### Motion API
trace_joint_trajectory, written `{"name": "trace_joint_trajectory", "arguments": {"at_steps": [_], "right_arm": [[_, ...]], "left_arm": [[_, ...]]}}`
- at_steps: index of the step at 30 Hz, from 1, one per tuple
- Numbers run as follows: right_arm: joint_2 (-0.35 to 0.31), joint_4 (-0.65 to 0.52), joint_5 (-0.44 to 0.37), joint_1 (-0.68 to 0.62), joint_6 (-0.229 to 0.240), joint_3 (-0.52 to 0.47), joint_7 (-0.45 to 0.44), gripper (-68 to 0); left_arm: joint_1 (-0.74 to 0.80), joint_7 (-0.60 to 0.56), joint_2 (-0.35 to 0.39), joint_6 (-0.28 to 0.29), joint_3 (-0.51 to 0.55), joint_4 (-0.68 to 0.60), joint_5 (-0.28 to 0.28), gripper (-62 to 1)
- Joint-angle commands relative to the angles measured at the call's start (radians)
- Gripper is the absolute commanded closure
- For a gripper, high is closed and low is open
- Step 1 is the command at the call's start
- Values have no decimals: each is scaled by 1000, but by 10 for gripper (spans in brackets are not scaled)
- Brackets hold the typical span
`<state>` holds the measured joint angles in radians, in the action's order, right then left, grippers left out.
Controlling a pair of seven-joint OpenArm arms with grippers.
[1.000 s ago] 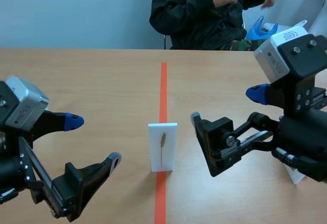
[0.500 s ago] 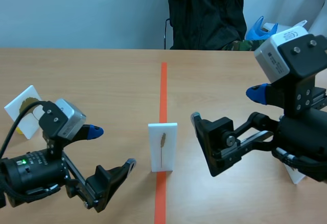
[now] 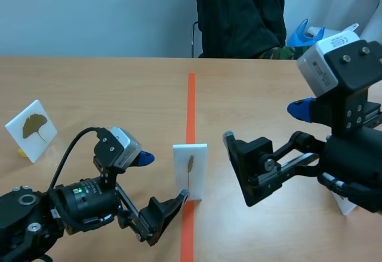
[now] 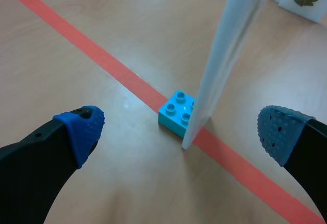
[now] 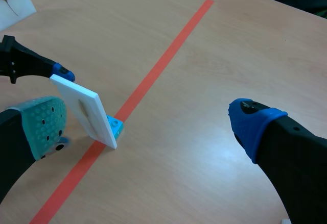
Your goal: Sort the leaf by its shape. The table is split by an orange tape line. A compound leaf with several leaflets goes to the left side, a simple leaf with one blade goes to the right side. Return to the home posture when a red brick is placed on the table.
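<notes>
Left gripper (image 3: pixel 164 177) has swept in from the left edge of the bench (image 3: pixel 119 89), jaws apart, up to the card (image 3: pixel 190 169), so grasping looks next; right gripper (image 3: pixel 264 125) also spread.

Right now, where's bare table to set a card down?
Free: wooden table beyond the white upright card with a slender leaf, both sides of the orange tape line, to the far edge. Crowded: near that card, the open left gripper brackets it, the right gripper close opposite.

Silver-grey camera boxes (image 3: pixel 331 59) are capping the black left gripper (image 3: pixel 164 177) and right gripper (image 3: pixel 262 123), blue dotted pads (image 4: pixel 84 129) are tipping them, and a black cable (image 3: pixel 70 148) is looping.
</notes>
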<state>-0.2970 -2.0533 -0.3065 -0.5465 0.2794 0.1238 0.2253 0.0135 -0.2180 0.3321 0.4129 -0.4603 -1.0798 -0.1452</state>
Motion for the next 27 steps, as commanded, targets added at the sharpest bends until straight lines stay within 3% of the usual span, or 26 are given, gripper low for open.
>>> {"name": "trace_joint_trajectory", "arguments": {"at_steps": [1,13,21,27], "right_arm": [[-15,-5,-10,12,-3,-12,-14,-679],[-13,-5,-10,12,-3,-12,-14,-679],[-13,-5,-10,12,-3,-12,-14,-679],[-13,-5,-10,12,-3,-12,-14,-679]], "left_arm": [[-26,-26,-19,1,-16,8,-6,-623],[-92,-76,-58,1,-100,79,2,-623],[-97,-78,-86,-7,-116,79,20,-491],[-97,-78,-94,-47,-123,79,24,-348]]}}
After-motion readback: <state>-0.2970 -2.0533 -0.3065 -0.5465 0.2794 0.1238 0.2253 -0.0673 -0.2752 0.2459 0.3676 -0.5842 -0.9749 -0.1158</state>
